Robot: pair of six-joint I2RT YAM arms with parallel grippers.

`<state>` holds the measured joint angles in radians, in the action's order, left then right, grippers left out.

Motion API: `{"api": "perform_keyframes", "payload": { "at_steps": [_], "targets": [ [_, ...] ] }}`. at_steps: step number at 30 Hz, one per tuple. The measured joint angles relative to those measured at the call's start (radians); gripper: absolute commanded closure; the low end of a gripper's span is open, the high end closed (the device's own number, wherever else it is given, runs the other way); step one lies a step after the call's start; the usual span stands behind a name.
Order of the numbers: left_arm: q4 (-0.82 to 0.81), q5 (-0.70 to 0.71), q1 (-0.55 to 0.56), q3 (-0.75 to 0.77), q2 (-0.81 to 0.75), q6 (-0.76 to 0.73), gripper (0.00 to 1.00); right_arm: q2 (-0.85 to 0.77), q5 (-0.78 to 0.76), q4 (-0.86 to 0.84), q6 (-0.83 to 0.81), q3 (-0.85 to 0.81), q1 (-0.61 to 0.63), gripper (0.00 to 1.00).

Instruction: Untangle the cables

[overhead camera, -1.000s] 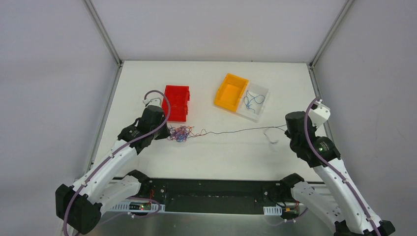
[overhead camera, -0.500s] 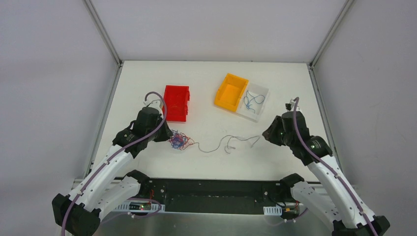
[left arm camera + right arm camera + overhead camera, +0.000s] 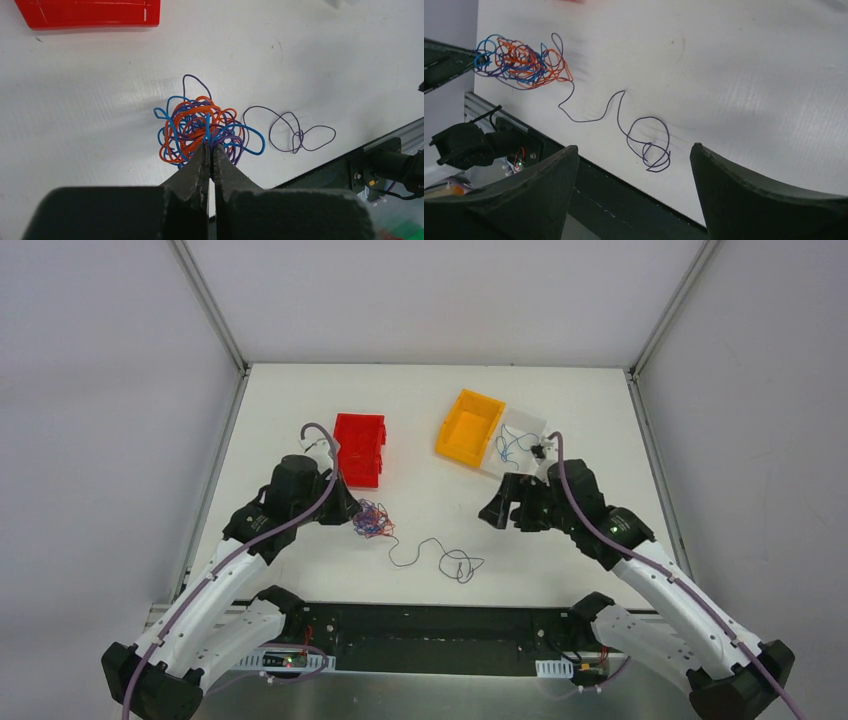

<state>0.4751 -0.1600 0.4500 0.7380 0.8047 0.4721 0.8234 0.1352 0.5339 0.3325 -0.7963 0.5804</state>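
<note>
From above, the left gripper [image 3: 350, 512] sits at the left side of a red, blue and purple tangle [image 3: 372, 521] held up above the white table [image 3: 300, 570], just in front of the red bin [image 3: 358, 448]. A dark loose strand [image 3: 432, 552] trails from the tangle rightward and toward the near edge, ending in a small coil. The right gripper [image 3: 497, 515] hovers beyond that coil, on the side of the orange bin [image 3: 468, 426]. It is plainly the nearer arm to the coil. The left wrist view shows the left jaws pinched together on the near edge of the tangle [image 3: 200, 127]. The right wrist view shows the right jaws spread wide and holding nothing, with the coil [image 3: 650, 150] lying between and ahead of the fingertips. Whether the strand is free of the knot cannot be told.
</note>
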Motion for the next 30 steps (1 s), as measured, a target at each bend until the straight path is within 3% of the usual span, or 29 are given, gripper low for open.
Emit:
{"api": "perform_keyframes", "payload": {
  "at_steps": [11, 20, 27, 30],
  "targets": [
    [-0.001, -0.027, 0.0, 0.045, -0.033, -0.005, 1.0, 0.285, 0.021, -0.273, -0.074, -0.007, 0.311, 0.15],
    [-0.001, -0.047, 0.0, 0.068, -0.054, 0.011, 1.0, 0.512, -0.108, -0.596, 0.0, -0.014, 0.48, 0.16],
    [-0.001, -0.05, 0.0, 0.077, -0.06, 0.019, 1.0, 0.66, -0.216, -0.725, 0.063, -0.049, 0.528, 0.29],
    [-0.001, -0.05, 0.0, 0.077, -0.06, 0.028, 1.0, 0.682, -0.234, -0.743, 0.085, -0.049, 0.537, 0.57]
  ]
}}
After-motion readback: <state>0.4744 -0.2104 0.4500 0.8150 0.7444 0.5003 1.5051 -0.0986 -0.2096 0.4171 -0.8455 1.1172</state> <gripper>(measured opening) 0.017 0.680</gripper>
